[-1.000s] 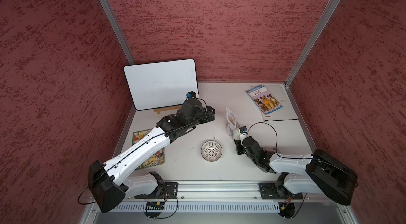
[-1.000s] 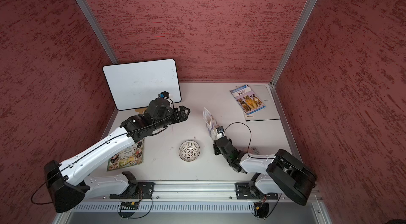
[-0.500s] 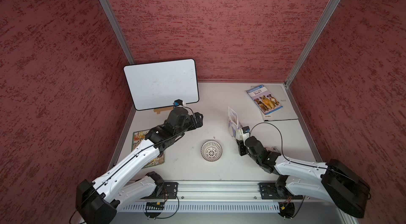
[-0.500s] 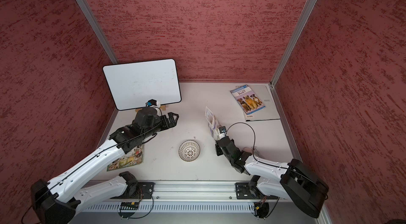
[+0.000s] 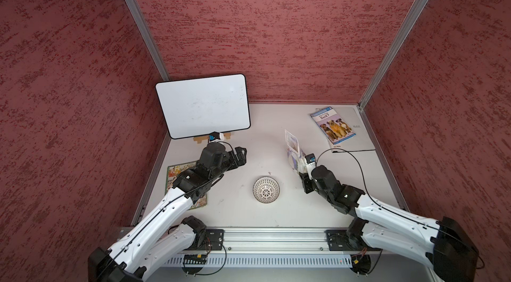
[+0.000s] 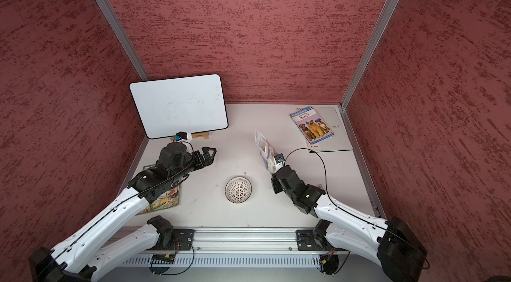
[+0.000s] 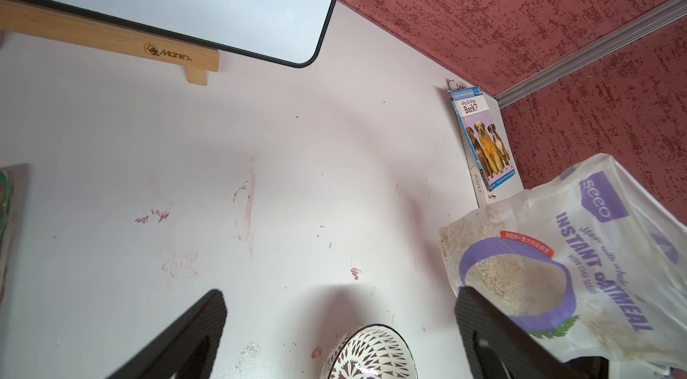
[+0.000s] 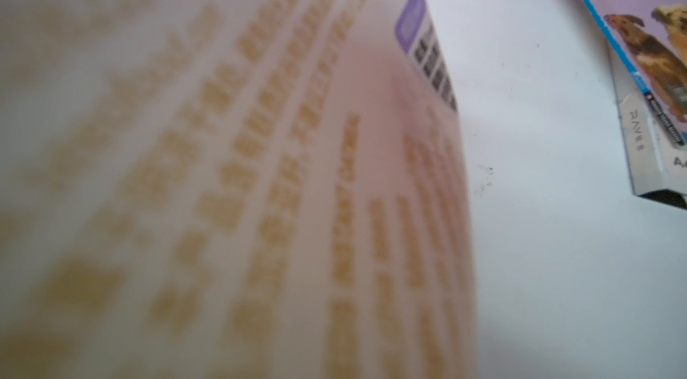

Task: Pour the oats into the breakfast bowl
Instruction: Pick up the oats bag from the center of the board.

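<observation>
In the lower middle of both top views, the breakfast bowl (image 5: pixel 266 190) is sitting on the table (image 5: pixel 262 131) with its lattice bare and no oats in it yet. Just right of centre, my right gripper (image 5: pixel 300 168) is clamping the pouch (image 5: pixel 292 146) low down. The pouch's top is pointing toward the upper middle of the frame, well clear of the bowl. Left of centre, my left gripper (image 5: pixel 241 155) is hanging with its jaws wide apart, holding nothing.

Through my left wrist camera, the oats (image 7: pixel 513 280) are showing in the pouch's oval window.

Through my right wrist camera, the pouch's back is filling the view as a blur, and my jaws are not showing.

I am gripping a floppy pouch low, so I am expecting its top might fold as I tip it and scatter flakes beside the small bowl. Whether its mouth is open, I cannot tell.
</observation>
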You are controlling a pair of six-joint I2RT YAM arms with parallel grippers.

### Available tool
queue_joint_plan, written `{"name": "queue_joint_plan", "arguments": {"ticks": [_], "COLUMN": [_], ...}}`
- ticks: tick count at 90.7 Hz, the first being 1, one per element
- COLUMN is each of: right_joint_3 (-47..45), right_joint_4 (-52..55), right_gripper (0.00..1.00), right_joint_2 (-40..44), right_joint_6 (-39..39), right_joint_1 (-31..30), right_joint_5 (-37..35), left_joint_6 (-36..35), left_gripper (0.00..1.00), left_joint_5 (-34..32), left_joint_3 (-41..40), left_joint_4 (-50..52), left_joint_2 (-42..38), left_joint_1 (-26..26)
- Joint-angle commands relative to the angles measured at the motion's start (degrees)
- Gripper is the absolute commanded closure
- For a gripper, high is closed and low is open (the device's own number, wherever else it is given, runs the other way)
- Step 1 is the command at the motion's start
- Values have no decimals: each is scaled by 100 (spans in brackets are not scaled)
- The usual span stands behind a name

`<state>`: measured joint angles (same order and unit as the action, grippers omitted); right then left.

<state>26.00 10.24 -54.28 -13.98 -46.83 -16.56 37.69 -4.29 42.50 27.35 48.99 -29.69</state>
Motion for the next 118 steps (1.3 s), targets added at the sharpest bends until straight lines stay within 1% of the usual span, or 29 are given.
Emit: {"name": "queue_joint_plan", "arguments": {"ticks": [1, 12, 17, 26, 34, 46, 65, 81, 118], "right_joint_3": [713, 1279, 1435, 1721, 2096, 2652, 2803, 3330, 3814], "right_joint_4": [394, 1213, 1448, 1772, 2203, 2805, 2992, 3678, 4641], "right_gripper": [100, 100, 100, 100, 100, 100, 100, 100, 100], "right_joint_2": [302, 293, 331, 397, 330, -24, 24, -199, -193], "right_joint_6": [326, 550, 624, 802, 700, 718, 1397, 1715, 2496], "right_joint_1": [-37, -36, -36, -37, -28, 10, 111, 121, 116], "right_joint_5": [27, 92, 93, 346, 162, 48, 191, 267, -68], "left_joint_6": [-113, -164, -193, -230, -251, -293, -362, -451, -477], "left_gripper": [0, 0, 0, 0, 0, 0, 0, 0, 0], "left_joint_5": [40, 55, 60, 65, 89, 147, 207, 224, 398], "left_joint_3": [-106, -112, -110, -117, -134, -184, -364, -503, -661], "left_joint_4": [152, 309, 378, 471, 543, 599, 688, 762, 599], "left_joint_2": [-236, -406, -480, -582, -648, -734, -892, -1034, -1050], "left_joint_1": [134, 255, 299, 358, 414, 476, 541, 643, 762]}}
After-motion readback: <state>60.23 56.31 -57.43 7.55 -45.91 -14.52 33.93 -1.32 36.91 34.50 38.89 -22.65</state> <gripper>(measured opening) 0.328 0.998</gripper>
